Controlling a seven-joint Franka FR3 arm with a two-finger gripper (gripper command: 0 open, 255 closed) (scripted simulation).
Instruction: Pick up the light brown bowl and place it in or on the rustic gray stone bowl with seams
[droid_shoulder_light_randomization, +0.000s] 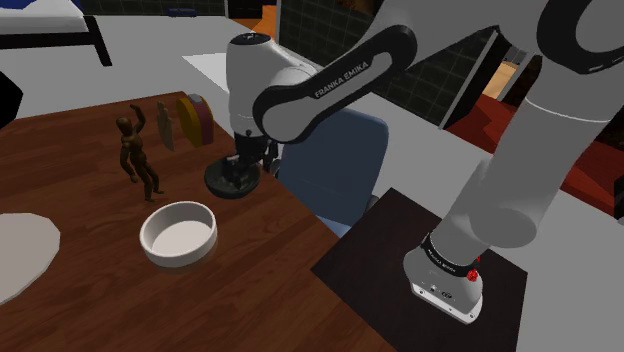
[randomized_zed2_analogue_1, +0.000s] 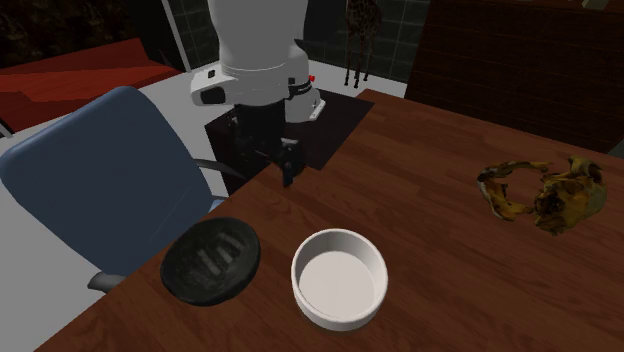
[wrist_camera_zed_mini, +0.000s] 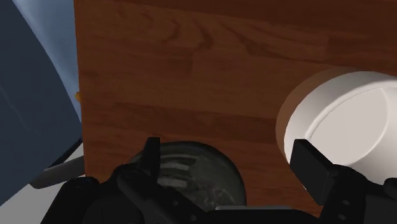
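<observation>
White bowl (droid_shoulder_light_randomization: 178, 232) untouched — end effector (droid_shoulder_light_randomization: 242, 166) splayed over dark bowl (randomized_zed2_analogue_1: 210, 262)

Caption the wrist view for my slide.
Open gripper frames a dark bowl at the edge of a wooden table, white bowl alongside.

The white arm (droid_shoulder_light_randomization: 520, 150) rises steeply from its base, well off to the shoulder view's right of the dark bowl (droid_shoulder_light_randomization: 232, 182). It bends at a dark elbow joint and slopes down toward that bowl through the forearm (droid_shoulder_light_randomization: 335, 80) lettered FRANKA EMIKA. The wrist (droid_shoulder_light_randomization: 250, 75) stands upright over the bowl and points the black jaws straight down. They hang above the bowl, clear of it, with the fingers (wrist_camera_zed_mini: 312, 162) spread wide and clasping nothing.
</observation>
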